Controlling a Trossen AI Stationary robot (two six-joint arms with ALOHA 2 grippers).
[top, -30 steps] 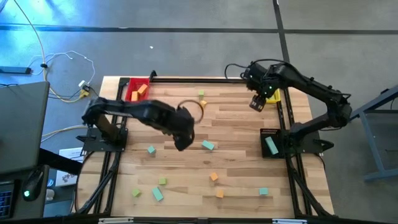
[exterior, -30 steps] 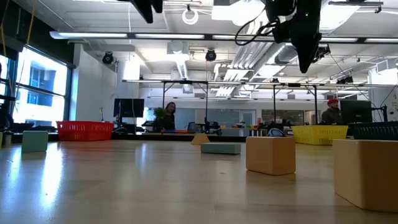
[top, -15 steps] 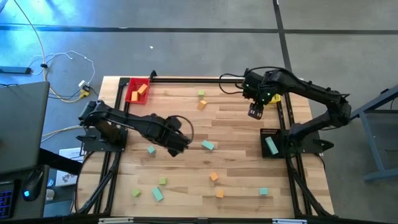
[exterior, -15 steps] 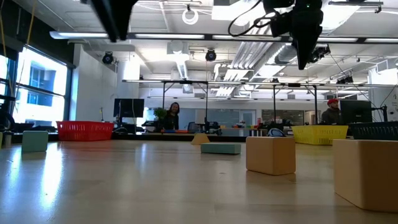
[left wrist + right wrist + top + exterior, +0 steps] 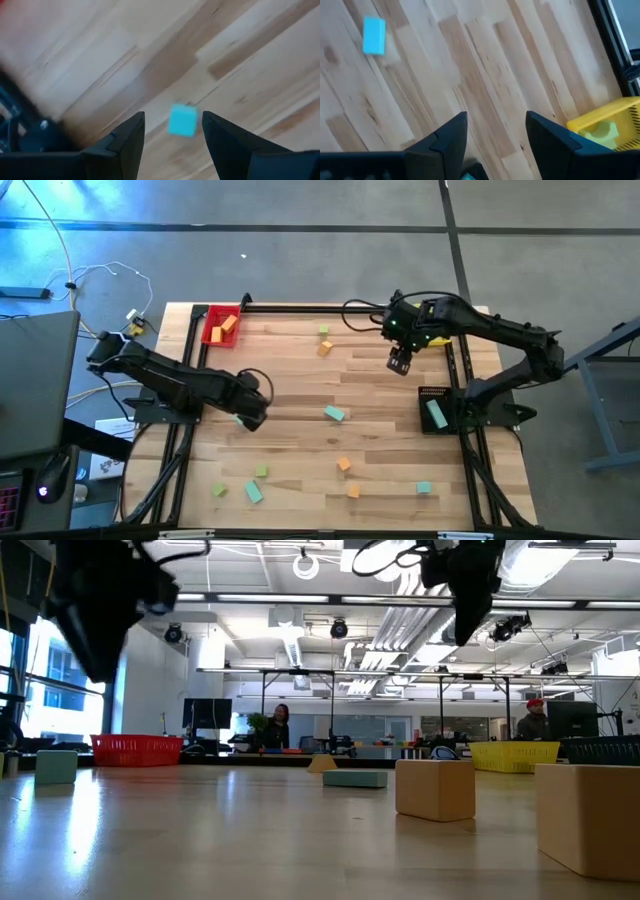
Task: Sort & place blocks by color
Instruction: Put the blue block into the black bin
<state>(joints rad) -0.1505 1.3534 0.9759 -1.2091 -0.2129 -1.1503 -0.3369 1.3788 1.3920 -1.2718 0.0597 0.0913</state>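
Small orange, light green and teal blocks lie scattered flat on the wooden table (image 5: 390, 450). A teal cube (image 5: 182, 120) rests on the wood right below my left gripper (image 5: 172, 115), which hangs open above it near the table's left side (image 5: 250, 415), pointing down. In the high view the gripper partly hides this cube. My right gripper (image 5: 400, 362) is open and hangs high over the far right part of the table, with nothing between its fingers (image 5: 496, 116). A teal bar (image 5: 335, 414) lies at the table's middle.
A red tray (image 5: 221, 325) with orange blocks stands at the far left corner. A yellow tray (image 5: 605, 125) holding a light green block stands at the far right. More blocks lie near the front edge (image 5: 344, 465), and two near the far edge (image 5: 324, 330).
My left gripper has swung from the table's middle toward its left edge and come down over the teal cube, rolling as it went. My right gripper has drifted a little from the yellow tray toward the table's middle. No block has moved.
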